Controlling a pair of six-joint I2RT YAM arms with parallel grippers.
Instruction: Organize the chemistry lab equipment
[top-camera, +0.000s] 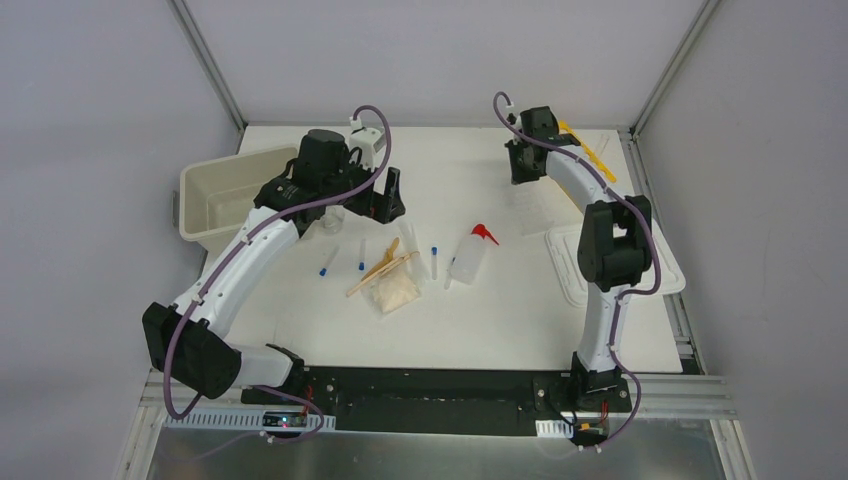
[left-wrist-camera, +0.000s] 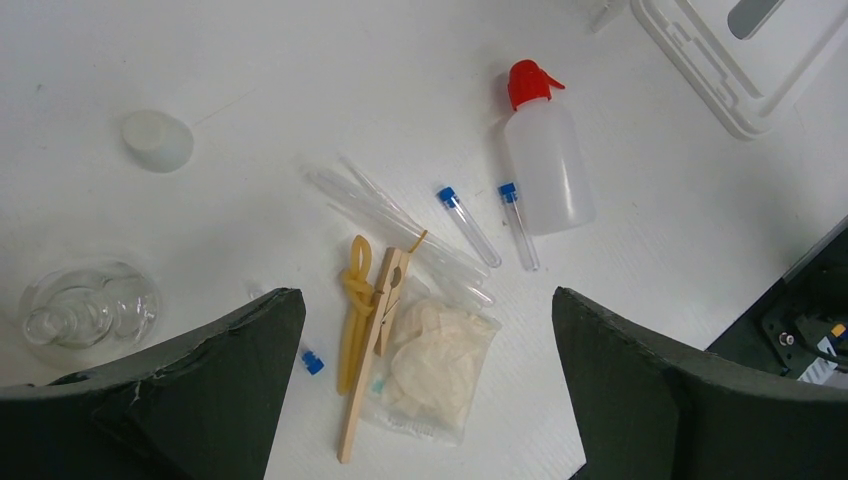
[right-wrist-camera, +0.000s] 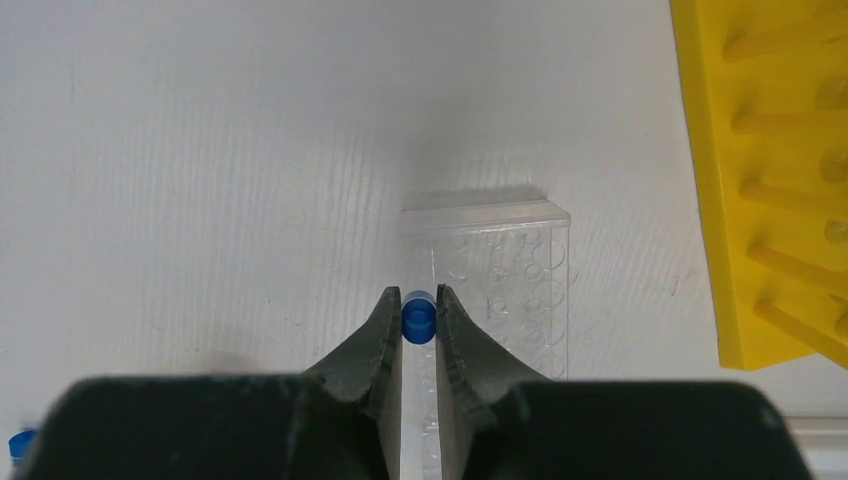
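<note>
Right gripper (right-wrist-camera: 419, 325), black-fingered, clenched on a small clear blue-capped tube (right-wrist-camera: 418, 318).
The tube is pinched at the left edge of a clear plastic holed block (right-wrist-camera: 510, 290), with the yellow holed tube rack (right-wrist-camera: 770, 180) at two o'clock (only partly in frame). The left gripper (left-wrist-camera: 425, 300) hangs spread wide and empty behind the beige packet (left-wrist-camera: 430, 370) and wooden sticks (left-wrist-camera: 370, 360). At one o'clock of the packet, two more capped tubes (left-wrist-camera: 470, 228) lie just beside the clear squeeze bottle with red nozzle (left-wrist-camera: 545, 160).

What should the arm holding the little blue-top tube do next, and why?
Probably let go of the blue-capped tube, already down in the clear rack: the right gripper is shut on it, over that rack's left edge, beside the yellow rack.
</note>
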